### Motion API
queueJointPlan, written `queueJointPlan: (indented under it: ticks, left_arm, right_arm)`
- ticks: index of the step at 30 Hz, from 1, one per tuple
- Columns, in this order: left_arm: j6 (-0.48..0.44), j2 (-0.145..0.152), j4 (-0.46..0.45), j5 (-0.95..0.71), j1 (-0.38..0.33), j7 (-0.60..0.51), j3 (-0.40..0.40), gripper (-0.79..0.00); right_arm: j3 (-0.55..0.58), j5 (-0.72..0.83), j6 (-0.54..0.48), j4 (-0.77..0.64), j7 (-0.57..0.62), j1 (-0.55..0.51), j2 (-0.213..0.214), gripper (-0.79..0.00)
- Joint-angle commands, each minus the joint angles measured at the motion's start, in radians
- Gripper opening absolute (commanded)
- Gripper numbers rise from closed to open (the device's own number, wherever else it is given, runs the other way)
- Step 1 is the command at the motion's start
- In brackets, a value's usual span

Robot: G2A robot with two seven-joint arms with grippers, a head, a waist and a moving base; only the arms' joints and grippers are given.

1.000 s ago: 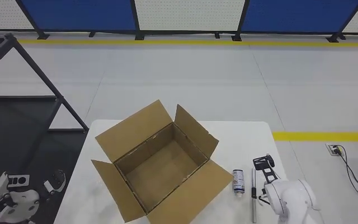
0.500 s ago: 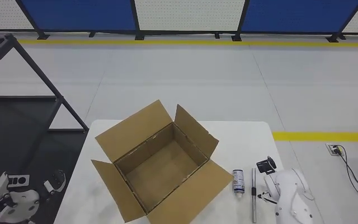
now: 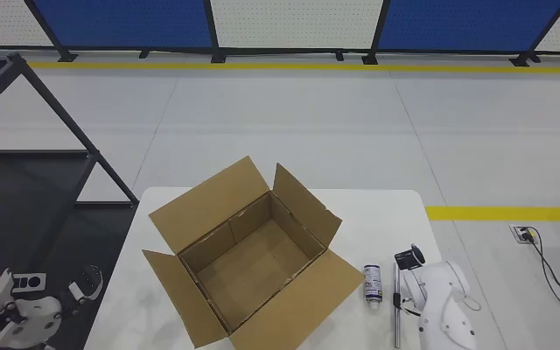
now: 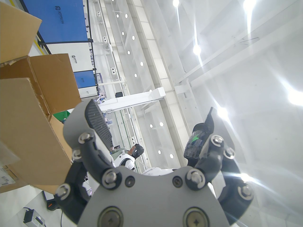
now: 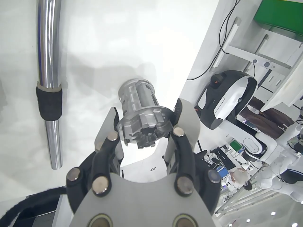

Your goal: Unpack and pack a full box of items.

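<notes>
While in rt pincer, 1 chuck

1. Box: plain brown cardboard, inside and out.
2. Table: plain white.
3. Can: white, with dark blue print on the label.
4. Tube: mirror chrome, wrapped by one black band.
5. Part: bare silver-grey metal.
6. Right gripper: light grey fingers, black links, silver screws.
7. Left gripper: grey body. One finger carries a black pad with a fine dotted texture. The other finger is black with a green mark.
8. Floor: pale grey, crossed by yellow lines.
9. Panels: blue, alternating with white dotted ones, in black frames.
</notes>
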Motion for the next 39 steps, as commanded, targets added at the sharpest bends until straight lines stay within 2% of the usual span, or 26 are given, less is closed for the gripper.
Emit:
queueJointPlan:
  ticks: [1,2,8,13,18,22,28,33,35,39]
  left_arm:
    - [0.000,0.000,0.000,0.000,0.000,0.000,0.000,0.000]
    - [0.000,0.000,0.000,0.000,0.000,0.000,0.000,0.000]
    - [0.000,0.000,0.000,0.000,0.000,0.000,0.000,0.000]
    - [0.000,0.000,0.000,0.000,0.000,0.000,0.000,0.000]
    - [0.000,0.000,0.000,0.000,0.000,0.000,0.000,0.000]
    - [-0.005,-0.001,-0.013,0.016,0.002,0.020,-0.001,0.000]
    - [-0.034,-0.002,0.000,0.043,0.032,-0.016,-0.036,0.000]
    - [-0.054,-0.002,0.045,0.036,0.058,-0.096,-0.080,0.000]
    - [-0.051,-0.001,0.063,0.020,0.066,-0.144,-0.093,0.000]
    - [-0.054,0.003,0.093,0.033,0.079,-0.243,-0.124,0.000]
  right_arm:
    - [0.006,-0.004,0.000,-0.012,0.000,-0.005,-0.007,-0.105]
    - [0.008,-0.007,0.000,-0.020,0.000,-0.008,-0.010,-0.003]
    - [0.025,-0.005,0.000,-0.122,0.000,-0.043,-0.026,0.000]
    - [0.018,0.035,0.000,-0.311,0.000,-0.111,-0.037,0.000]
    - [-0.019,0.199,0.000,-0.540,0.000,-0.186,-0.035,0.000]
    - [-0.033,0.397,0.000,-0.652,0.000,-0.186,-0.026,0.000]
    - [-0.047,0.659,0.014,-0.680,0.000,-0.108,-0.012,0.000]
    - [-0.091,0.840,0.057,-0.627,0.000,-0.011,0.006,0.000]
    - [-0.108,0.862,0.060,-0.589,0.000,0.023,0.021,0.000]
    - [-0.108,0.862,0.060,-0.589,0.000,0.023,0.021,0.000]
